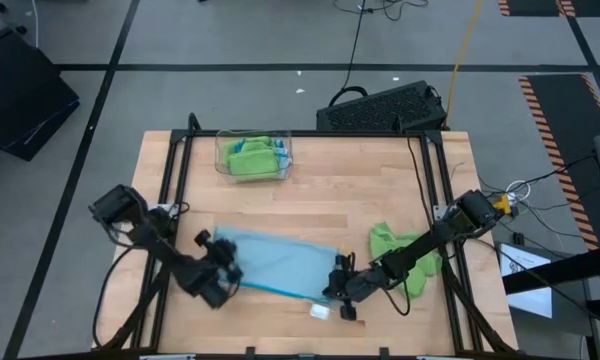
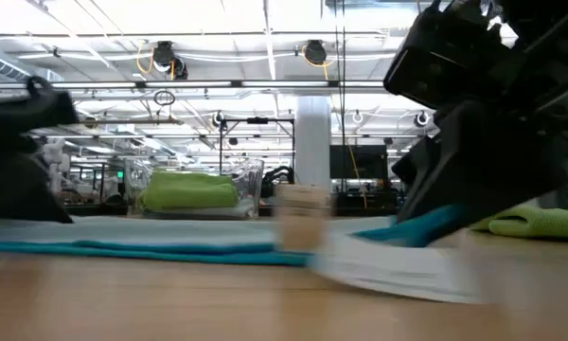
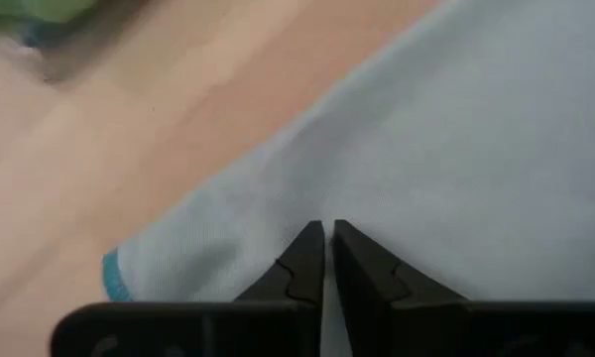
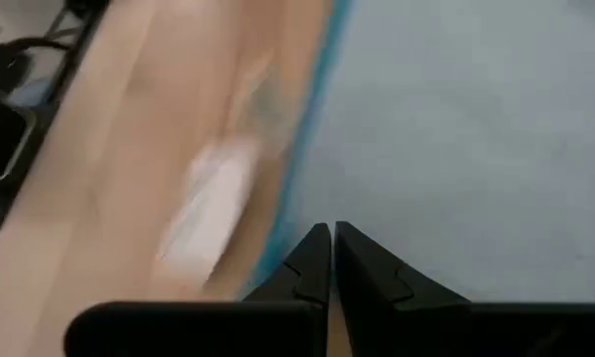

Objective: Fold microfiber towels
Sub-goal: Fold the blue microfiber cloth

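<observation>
A light blue towel (image 1: pixel 275 262) lies spread flat on the wooden table, toward its near edge. My left gripper (image 1: pixel 225 272) is shut at the towel's left end, and my right gripper (image 1: pixel 335 287) is shut at its right end, on the teal-hemmed edge. A lime green towel (image 1: pixel 405 250) lies crumpled under my right arm. A small white piece (image 1: pixel 320 311) lies by the towel's near right corner. My left gripper pinches the blue towel a little in from its left end (image 3: pixel 307 213), not far from a teal-hemmed corner (image 3: pixel 114 278). The fingers come down at a slant. The towel lies flat on the table around them. How many layers are held cannot be told. My right gripper pinches the blue towel at its teal hem (image 4: pixel 297 213), at the right end, slanting down from the right. In the low view the hem (image 2: pixel 421 227) rises off the table toward the fingers, while the rest of the towel lies flat.
A clear plastic tray (image 1: pixel 223 160) with folded green towels (image 1: pixel 252 157) stands at the far left of the table. A black box-like case sits past the far edge. Black frame rails (image 1: pixel 170 180) run along both sides. Bare wood shows in the table's middle.
</observation>
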